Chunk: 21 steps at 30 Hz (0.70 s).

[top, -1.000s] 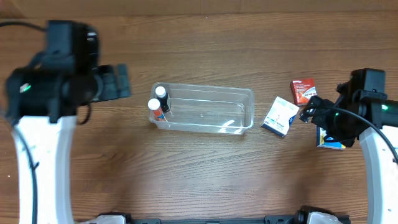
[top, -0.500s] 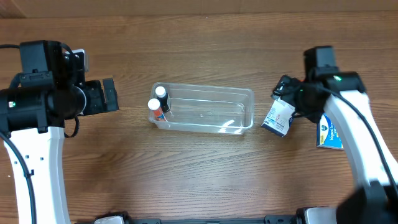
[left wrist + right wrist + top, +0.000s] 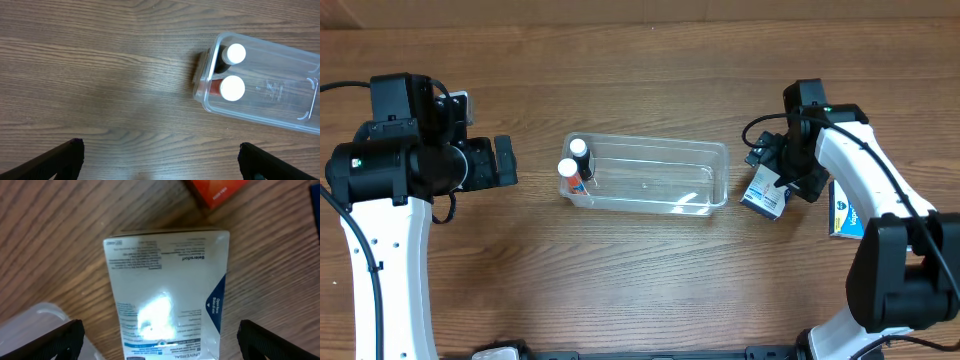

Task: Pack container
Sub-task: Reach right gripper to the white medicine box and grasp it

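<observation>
- While the right gripper [image 3: 160, 335] hangs over the white box [image 3: 167, 295], its jaws stand apart, one finger on each side of the box, and a strip of wood shows between each finger and the box edge.
- Whether the fingers reach down to the level of the box cannot be told.
- The box's long edges run roughly in line with the gap between the fingers. Its far short edge lies near a red box [image 3: 217, 190], with a gap of wood between the two.
- A rounded corner of the container [image 3: 655, 139] shows at the lower left of the right wrist view, apart from the white box by a narrow band of wood.
- From overhead, a blue box [image 3: 845, 215] lies at the right arm's inner side.
- The left gripper [image 3: 160, 150] has its jaws wide apart, holding nothing, over bare table [image 3: 640, 280] to the left of the container.
- The container sits at mid-table, long side left to right, with open wood on its near and far sides.
- Two white-capped bottles [image 3: 235, 53] [image 3: 232, 87] stand upright against the container's left end wall; the rest of its floor is bare.
</observation>
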Tool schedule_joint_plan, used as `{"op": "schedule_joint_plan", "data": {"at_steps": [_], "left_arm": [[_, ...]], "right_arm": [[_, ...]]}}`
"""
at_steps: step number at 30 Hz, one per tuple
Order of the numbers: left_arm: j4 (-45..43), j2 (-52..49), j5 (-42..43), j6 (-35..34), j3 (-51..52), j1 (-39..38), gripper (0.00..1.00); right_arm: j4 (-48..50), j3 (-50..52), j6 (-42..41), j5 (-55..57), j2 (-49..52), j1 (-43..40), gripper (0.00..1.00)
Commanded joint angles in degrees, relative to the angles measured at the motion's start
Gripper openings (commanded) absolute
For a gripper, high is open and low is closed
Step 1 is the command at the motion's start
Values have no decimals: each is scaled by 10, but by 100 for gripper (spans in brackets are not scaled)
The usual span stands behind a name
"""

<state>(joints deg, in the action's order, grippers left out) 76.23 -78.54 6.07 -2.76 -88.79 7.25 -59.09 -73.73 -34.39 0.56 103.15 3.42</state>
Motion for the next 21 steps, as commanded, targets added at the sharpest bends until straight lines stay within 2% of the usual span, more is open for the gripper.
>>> {"op": "schedule_joint_plan", "data": {"at_steps": [1, 9, 21], "left_arm": [[-1, 7, 11, 11, 2, 2, 100], [0, 7, 11, 11, 2, 2, 100], [0, 7, 11, 12, 2, 2, 100]], "right_arm": [[5, 16, 3, 20, 2, 0, 100], [13, 22, 44, 31, 2, 0, 100], [71, 68, 45, 30, 5, 0, 100]]}}
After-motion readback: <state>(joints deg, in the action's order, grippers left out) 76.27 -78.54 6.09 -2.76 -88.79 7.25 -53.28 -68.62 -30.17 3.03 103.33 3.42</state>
